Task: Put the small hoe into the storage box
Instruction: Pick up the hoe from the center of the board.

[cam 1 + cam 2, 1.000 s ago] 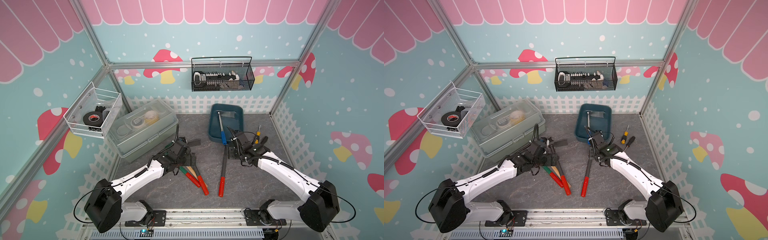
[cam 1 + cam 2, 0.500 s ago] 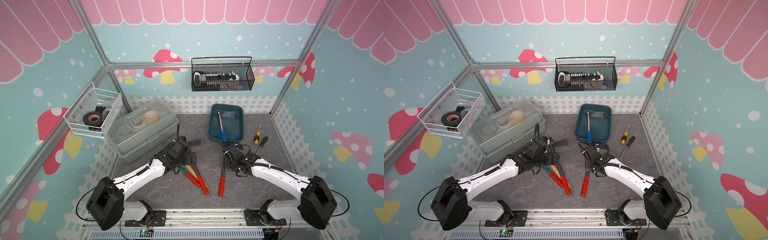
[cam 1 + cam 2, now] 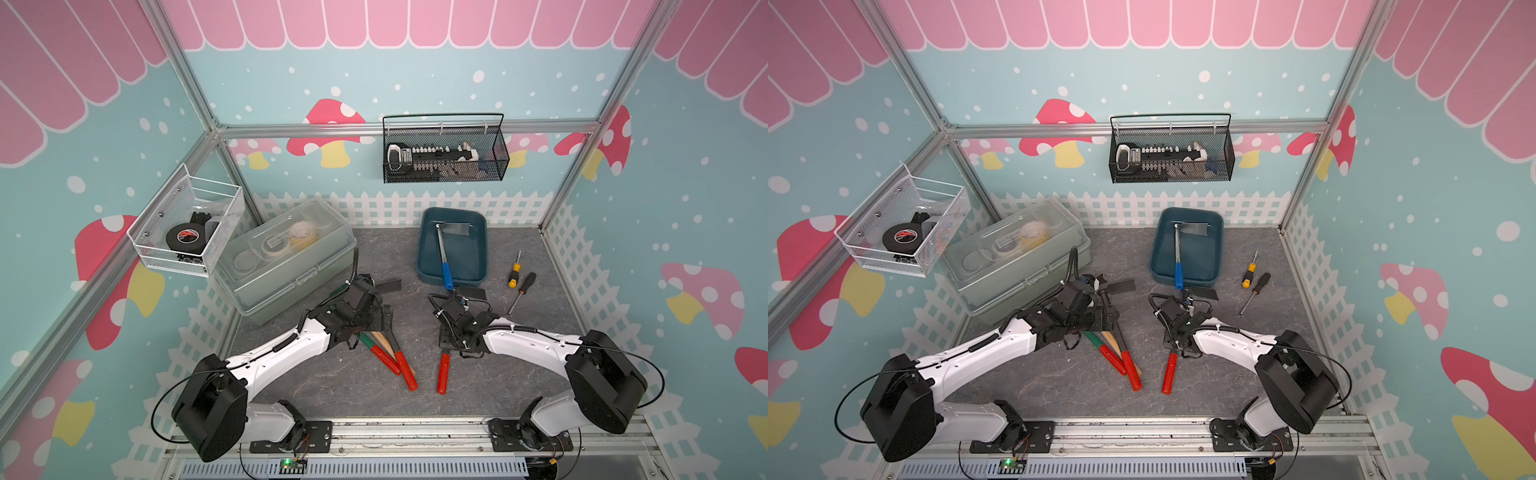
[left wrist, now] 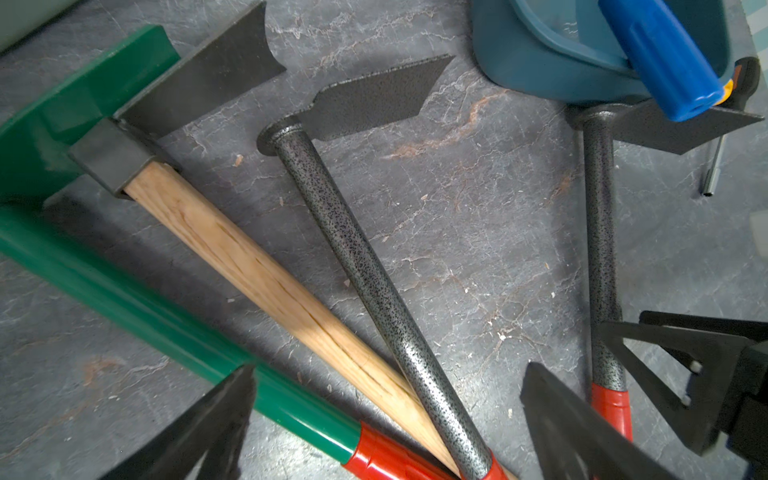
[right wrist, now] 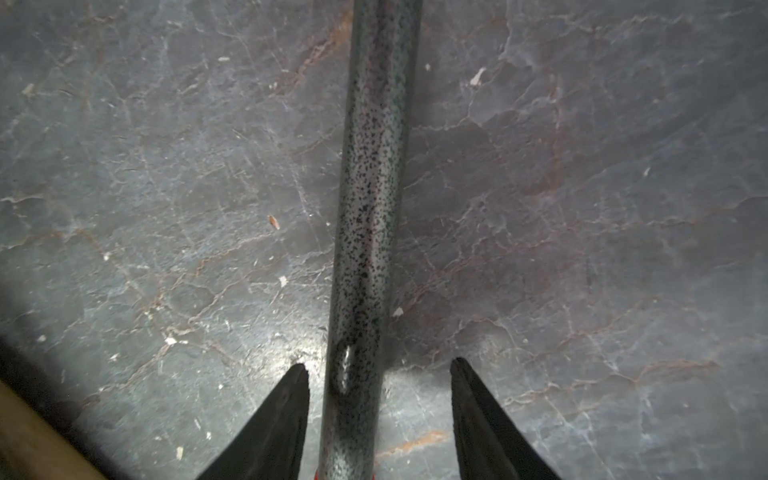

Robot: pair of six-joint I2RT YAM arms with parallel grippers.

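Item: small hoe (image 3: 443,374), speckled shaft, red grip. It lies flat on the surface (image 3: 340,399), long axis running near edge to far edge, blade just beside the storage box (image 3: 465,253). Nearer: right claw (image 5: 379,365), directly above, spread astride the shaft, not pinching. Farther: left claw (image 4: 386,368), spread.

A staged robot lab cell is showing. Mushroom-printed teal wall panels (image 3: 415,83) and silver aluminium rails (image 3: 270,132) are enclosing it.
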